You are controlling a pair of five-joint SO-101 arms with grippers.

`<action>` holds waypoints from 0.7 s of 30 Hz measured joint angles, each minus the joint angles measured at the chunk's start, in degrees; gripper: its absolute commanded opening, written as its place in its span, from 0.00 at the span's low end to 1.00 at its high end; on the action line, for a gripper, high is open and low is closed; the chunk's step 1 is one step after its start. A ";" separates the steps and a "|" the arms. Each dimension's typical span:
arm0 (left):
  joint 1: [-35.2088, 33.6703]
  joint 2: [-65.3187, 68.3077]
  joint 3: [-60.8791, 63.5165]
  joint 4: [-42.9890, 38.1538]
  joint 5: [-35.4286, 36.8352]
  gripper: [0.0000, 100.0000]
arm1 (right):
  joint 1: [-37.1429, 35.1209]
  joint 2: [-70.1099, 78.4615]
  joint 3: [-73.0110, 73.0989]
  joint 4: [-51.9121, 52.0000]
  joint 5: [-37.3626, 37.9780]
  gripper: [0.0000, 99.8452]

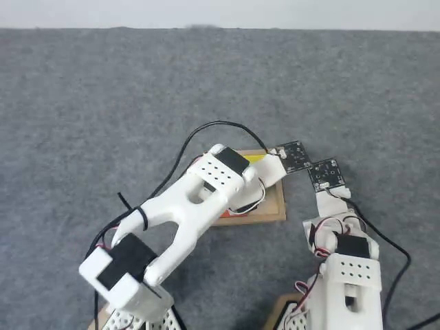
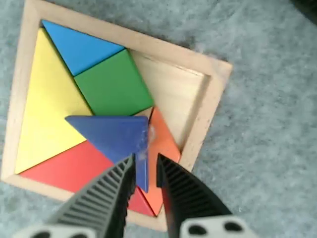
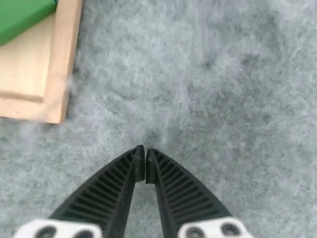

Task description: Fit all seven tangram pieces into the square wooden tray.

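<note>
Grey felt covers the worktop (image 1: pixel 82 103). In the high view the wooden tray (image 1: pixel 280 203) sits at centre frame, under the left arm.

In the left wrist view the left tool (image 2: pixel 145 161) is over the dark blue triangle (image 2: pixel 111 134), which overlaps the red piece (image 2: pixel 64 166) and the orange piece (image 2: pixel 166 141). Bare wood (image 2: pixel 173 94) shows at the tray's upper right. This looks like the seating step. Next the triangle probably needs shifting toward that gap and lowering flat.

In the right wrist view the right tool (image 3: pixel 144 151) is pressed together over felt, at lower centre.

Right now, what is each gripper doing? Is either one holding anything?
Left gripper: nearly closed, holding nothing, above the dark blue triangle, over the wooden tray.
Right gripper: closed, holding nothing, above the grey mat.
</note>
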 measured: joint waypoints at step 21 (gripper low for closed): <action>-13.19 -5.80 6.42 -7.74 -4.22 0.11 | -1.23 -0.18 0.00 0.00 -0.09 0.01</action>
